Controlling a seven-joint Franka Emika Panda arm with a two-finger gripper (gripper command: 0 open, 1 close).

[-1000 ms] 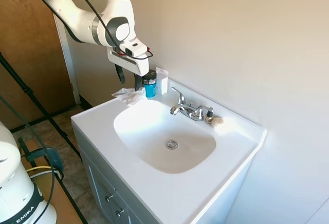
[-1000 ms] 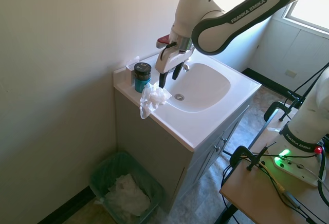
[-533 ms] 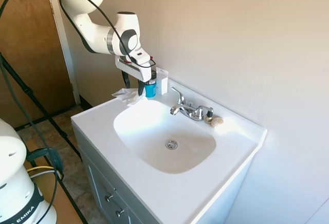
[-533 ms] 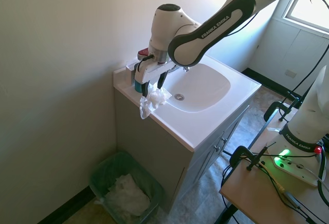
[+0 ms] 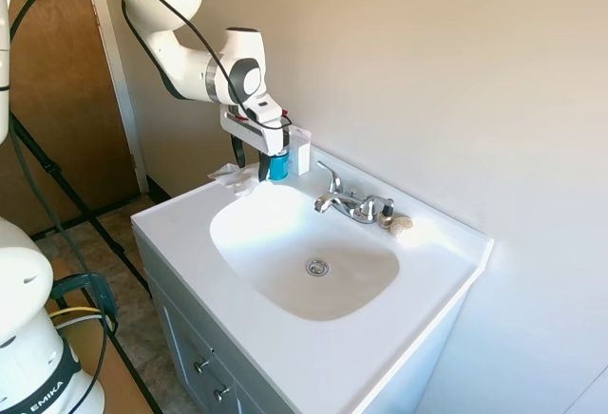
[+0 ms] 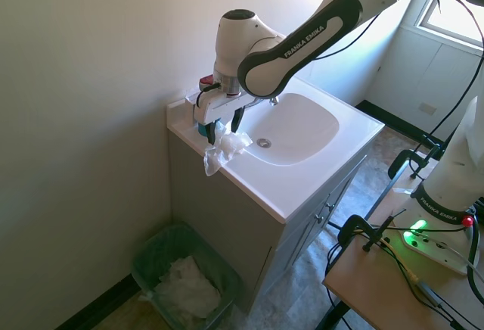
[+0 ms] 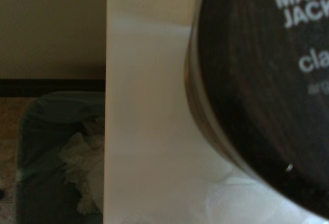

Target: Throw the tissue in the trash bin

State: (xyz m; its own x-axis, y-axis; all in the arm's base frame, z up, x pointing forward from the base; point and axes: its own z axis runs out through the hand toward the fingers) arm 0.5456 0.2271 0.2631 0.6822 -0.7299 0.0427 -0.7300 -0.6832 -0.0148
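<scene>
wrist view shows a dark round jar lid (image 7: pixel 257 80) close up with white print "eve.. man jack" and a partial "cla.." under it, rest blurred. arm link reads "franka emika" in the second exterior view; a white base at the bottom left of the first exterior view reads "emika". arm comes in from above, wrist bent down at the back corner of the white sink counter (image 5: pixel 190 234), gripper (image 6: pixel 224 127) pointing down with its two dark fingers spread, one on each side of the tissue (image 6: pixel 223 148), not clamped on it. tissue is a crumpled white wad on the counter edge (image 5: pixel 233 177), part hanging over the side, just beside the teal jar (image 5: pixel 277 164). white card (image 5: pixel 300 151) stands against the wall next to the jar. trash bin (image 6: pixel 181 277) with a green liner and white paper inside sits on the floor below the counter end, also seen in the wrist view (image 7: pixel 56 167). chrome faucet (image 5: pixel 347 200) behind the basin.
</scene>
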